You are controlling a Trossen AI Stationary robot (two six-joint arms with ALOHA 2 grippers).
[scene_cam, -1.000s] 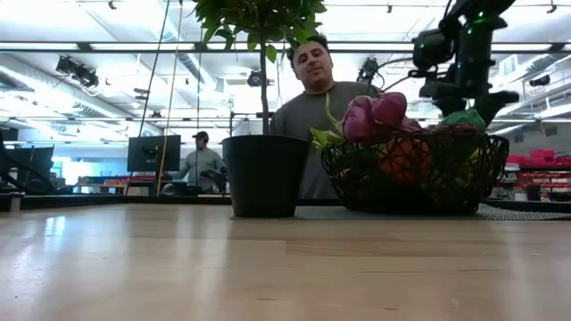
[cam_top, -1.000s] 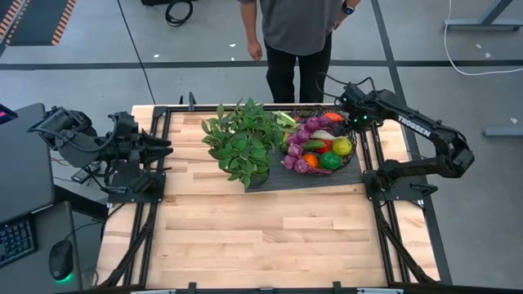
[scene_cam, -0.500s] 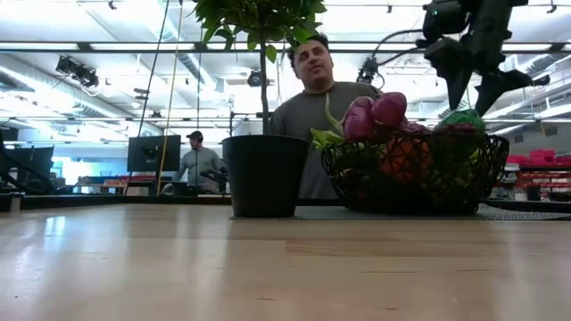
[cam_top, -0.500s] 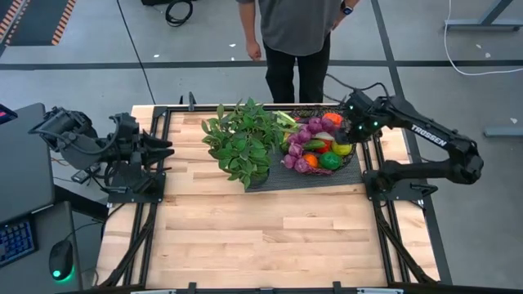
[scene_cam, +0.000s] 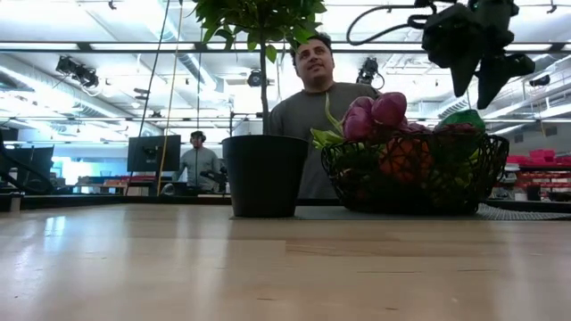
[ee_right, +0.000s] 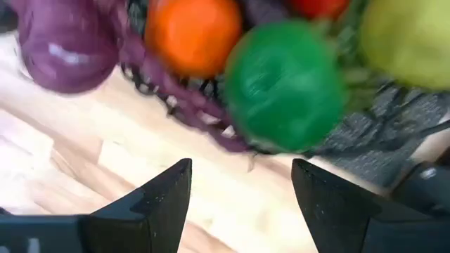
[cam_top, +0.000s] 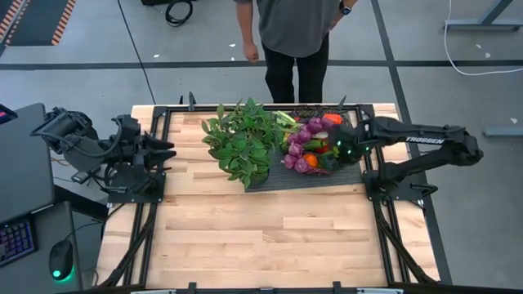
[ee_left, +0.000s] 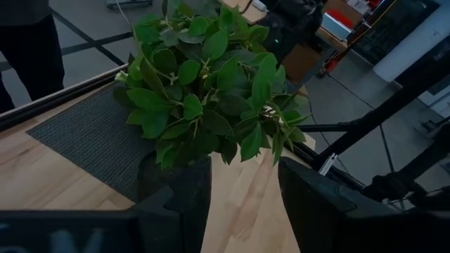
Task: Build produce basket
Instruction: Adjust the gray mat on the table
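The dark wire basket (cam_top: 314,149) (scene_cam: 409,175) stands on the black mat at the table's far right. It is piled with produce: purple onions (scene_cam: 376,114), an orange tomato (ee_right: 193,34), a green lime (ee_right: 285,84) and a lemon (ee_right: 409,34). My right gripper (cam_top: 338,152) (scene_cam: 476,82) (ee_right: 240,198) hovers open above the basket's near right part and touches nothing. My left gripper (cam_top: 166,150) (ee_left: 242,211) waits open at the table's left edge, pointing at the plant.
A leafy potted plant (cam_top: 240,142) (scene_cam: 264,175) stands on the mat (cam_top: 274,180) just left of the basket. A person (cam_top: 294,37) stands at the table's far edge behind the basket. Bare wood (cam_top: 261,237) fills the table's near half.
My right gripper has moved from the basket's far right rim toward the table's near edge and slightly left, ending above the basket's near right part, with the arm stretched out. The basket and produce have stayed in place.
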